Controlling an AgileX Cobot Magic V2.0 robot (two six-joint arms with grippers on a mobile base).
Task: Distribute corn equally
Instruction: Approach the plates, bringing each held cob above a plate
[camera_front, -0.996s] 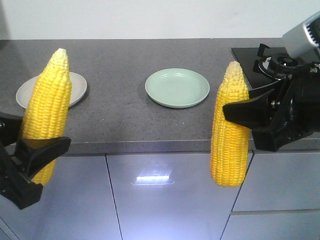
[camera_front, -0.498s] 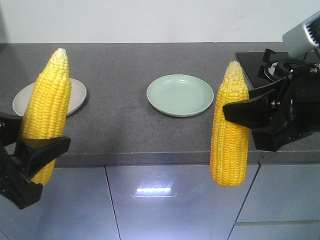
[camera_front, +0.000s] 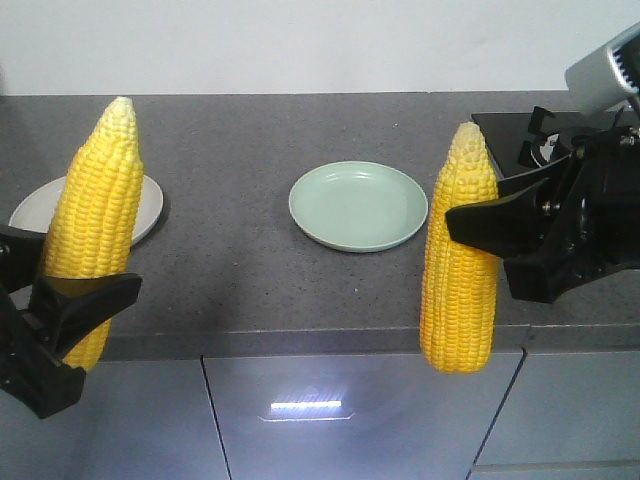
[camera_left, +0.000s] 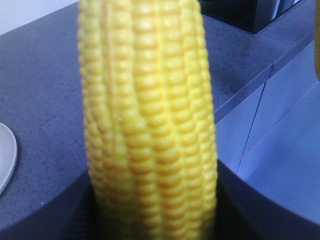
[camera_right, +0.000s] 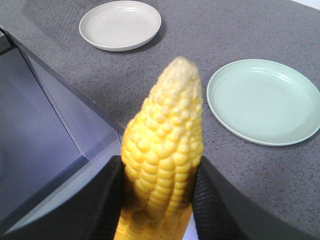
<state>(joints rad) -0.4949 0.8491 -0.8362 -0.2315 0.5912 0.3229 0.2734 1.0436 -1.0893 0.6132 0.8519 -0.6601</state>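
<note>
My left gripper (camera_front: 72, 285) is clamped on the lower part of one corn cob (camera_front: 95, 210). My right gripper (camera_front: 470, 215) grips the second cob (camera_front: 458, 290) at mid-length. Both stand upright, tips up, held off the grey counter (camera_front: 250, 275) near its front edge. A white plate (camera_front: 148, 205) lies behind the left one, and a green plate (camera_front: 358, 205) sits between them.

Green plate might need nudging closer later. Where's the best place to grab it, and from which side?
Pinch the near rim of the green plate, coming from above on the robot's side, one finger inside and one outside. It lies flat and shallow on the counter, so nothing fits beneath it. The right gripper is shut on corn; free it first.
</note>
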